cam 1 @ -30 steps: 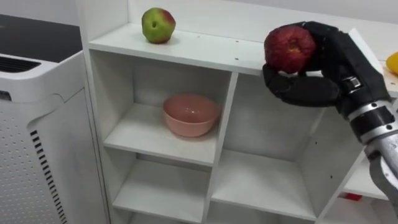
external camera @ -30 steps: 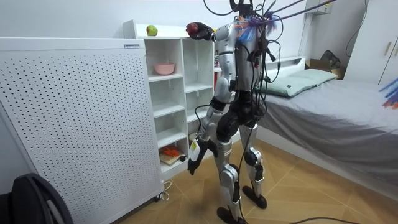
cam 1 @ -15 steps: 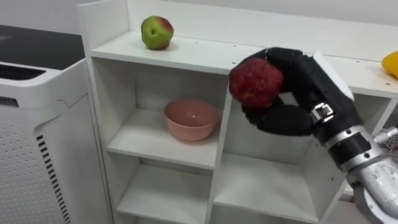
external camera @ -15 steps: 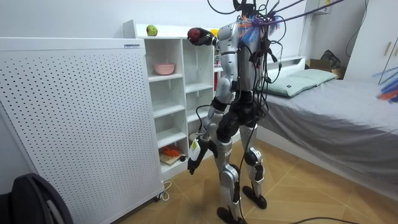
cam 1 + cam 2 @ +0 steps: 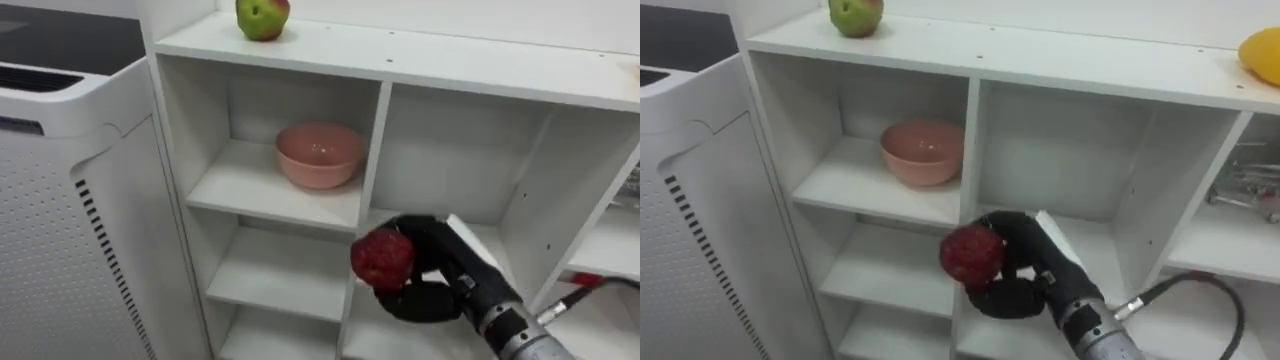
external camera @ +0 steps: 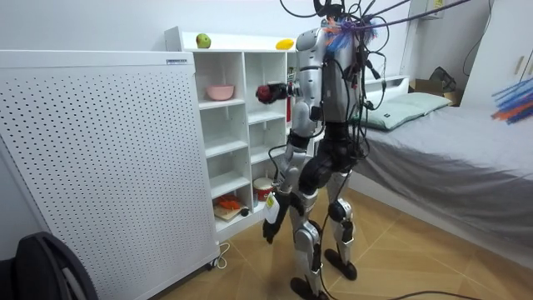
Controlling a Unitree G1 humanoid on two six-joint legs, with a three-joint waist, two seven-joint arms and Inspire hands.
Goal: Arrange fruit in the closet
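My right hand [image 5: 432,286] is shut on a dark red apple [image 5: 383,258] and holds it in front of the white closet [image 5: 372,165], level with the shelf below the pink bowl [image 5: 320,155] and just before the upright divider. A green and red apple [image 5: 262,17] rests on the closet's top board at the left, and a yellow fruit [image 5: 1262,52] lies on that board at the far right. In the room view I stand facing the closet, with the red apple [image 6: 264,92] at chest height and my left hand [image 6: 271,230] hanging by my thigh.
A tall white perforated unit [image 5: 60,200] stands tight against the closet's left side. Metal utensils [image 5: 1248,185] lie in the right-hand compartment. Small items [image 6: 229,205] sit on the low shelves. A bed [image 6: 433,158] is behind me.
My right hand has brought the red apple down from the closet's top edge to the middle shelf's height. The eye view has tipped downward.
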